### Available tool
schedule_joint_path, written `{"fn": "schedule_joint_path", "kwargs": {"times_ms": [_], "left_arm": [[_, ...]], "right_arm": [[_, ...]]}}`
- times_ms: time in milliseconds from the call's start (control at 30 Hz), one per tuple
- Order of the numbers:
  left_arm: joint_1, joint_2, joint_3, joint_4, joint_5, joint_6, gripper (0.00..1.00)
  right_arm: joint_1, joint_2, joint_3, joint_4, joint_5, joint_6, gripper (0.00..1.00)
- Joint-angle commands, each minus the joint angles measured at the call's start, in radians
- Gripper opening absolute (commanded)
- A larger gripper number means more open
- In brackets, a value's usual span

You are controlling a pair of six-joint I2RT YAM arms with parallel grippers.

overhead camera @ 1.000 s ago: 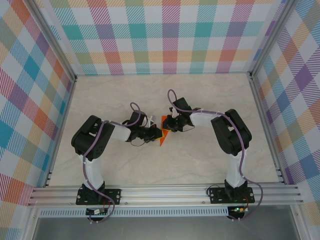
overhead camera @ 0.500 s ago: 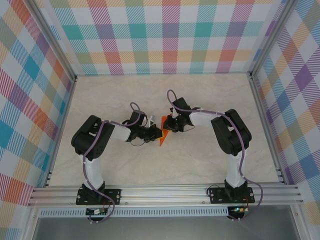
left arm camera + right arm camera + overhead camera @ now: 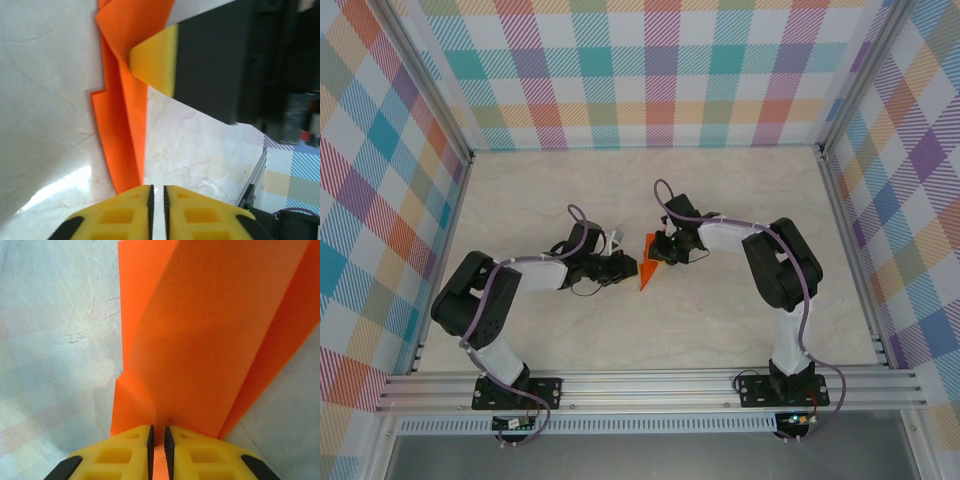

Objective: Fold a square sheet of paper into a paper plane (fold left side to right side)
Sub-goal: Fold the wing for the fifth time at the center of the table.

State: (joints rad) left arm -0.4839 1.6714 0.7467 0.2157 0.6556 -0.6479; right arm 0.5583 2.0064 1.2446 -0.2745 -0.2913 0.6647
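**Left wrist view: jaws nearly together at the paper's tip**

The left gripper [image 3: 158, 193] has its yellow fingers pressed almost together, with only a thin slit between them. Pale table shows through the slit and nothing orange is seen in it. The narrow lower end of the orange paper [image 3: 122, 125] runs down to the top edge of one finger; whether it touches cannot be told. At the paper's upper end a yellow fingertip [image 3: 155, 60] of the right gripper [image 3: 158, 433] lies against a fold. In the right wrist view that gripper pinches the paper, with orange filling the slit and the creased layers rising away in front.

Compared with a second ago, the left arm's elbow has swung outward and toward the near rail. Its gripper has drawn slightly back, so more of the paper shows from above as a downward-pointing wedge. The right arm has barely moved.

There are two arms, two grippers and one piece of orange paper, which lies mid-table [image 3: 720, 320] between the grippers.
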Motion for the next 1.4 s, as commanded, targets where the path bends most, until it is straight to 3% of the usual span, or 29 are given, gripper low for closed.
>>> {"fn": "schedule_joint_path", "kwargs": {"times_ms": [0, 567, 967, 1200, 1367], "left_arm": [[-0.02, -0.034, 0.003, -0.019, 0.038, 0.018, 0.11], [-0.057, 0.192, 0.128, 0.005, 0.059, 0.022, 0.08], [-0.076, 0.221, 0.103, -0.056, 0.016, 0.062, 0.07], [-0.077, 0.221, 0.075, -0.088, -0.046, 0.069, 0.01], [-0.078, 0.226, 0.05, -0.078, -0.048, 0.062, 0.0]], "right_arm": [[-0.004, 0.037, -0.014, -0.09, 0.061, -0.013, 0.18], [-0.004, 0.036, -0.004, -0.095, 0.05, -0.016, 0.18], [-0.005, 0.031, 0.007, -0.101, 0.051, -0.022, 0.18], [-0.005, 0.01, 0.018, -0.096, 0.042, -0.04, 0.17], [-0.006, -0.046, -0.014, -0.017, 0.002, -0.05, 0.11]]}}
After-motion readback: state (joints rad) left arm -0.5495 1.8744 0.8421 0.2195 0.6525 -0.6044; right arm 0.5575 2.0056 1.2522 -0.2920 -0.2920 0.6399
